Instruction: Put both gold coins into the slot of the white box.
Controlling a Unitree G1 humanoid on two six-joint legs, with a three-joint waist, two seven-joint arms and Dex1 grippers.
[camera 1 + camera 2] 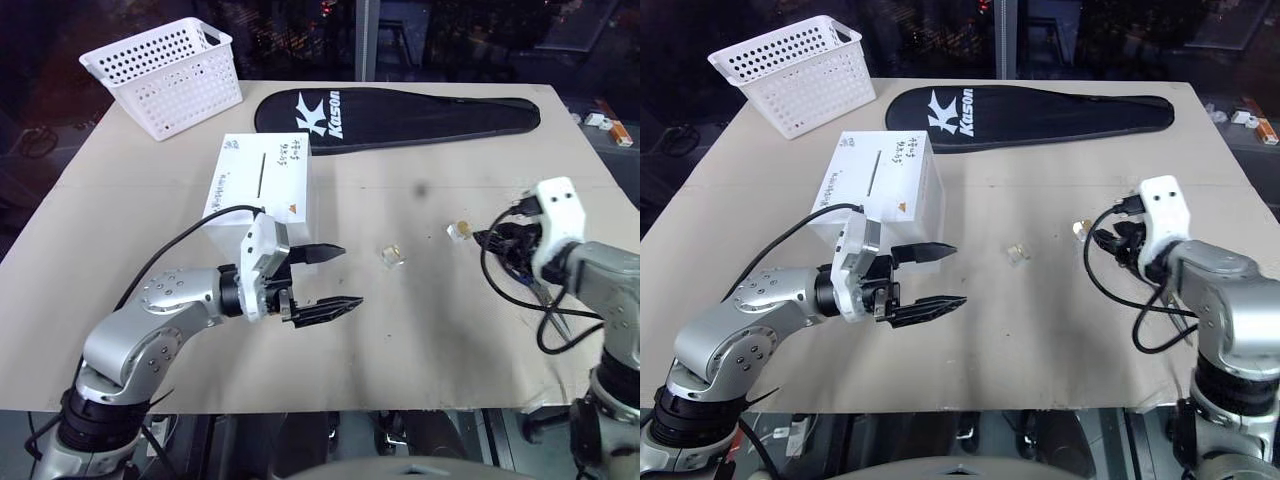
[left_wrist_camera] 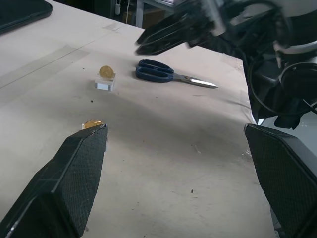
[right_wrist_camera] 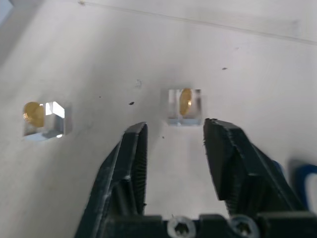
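So the white box [image 1: 258,182] sits on the desk [image 1: 420,330] toward the far left, slot [image 1: 261,174] facing up. It looks like plain cardboard, light enough to skid if you push down on it, so I'd guess the coins want dropping in rather than shoving. Both gold coins are out in the middle-right of the desk, well apart from the box: the left coin [image 1: 392,254] is nearer the box and the right coin [image 1: 459,231] is just past the right gripper [image 3: 173,130]. Each stands upright in a little clear block, its top sticking out bare, and that's likely the tricky bit: hard, slick, tiny, next to no weight, so it'll probably squirt out of a sloppy pinch. I'd take the coin itself by its two flat faces, above the block. The right gripper is roughly half open with nothing in it, and the coin's block sits just beyond the gap. The left gripper [image 1: 330,278] is wide open and empty, hovering just in front of the box. Hard to read: the left coin is partly blocked by a finger in the left wrist view, the coins are just specks from the head, and the scissors [image 2: 168,77] hide behind the right arm there.
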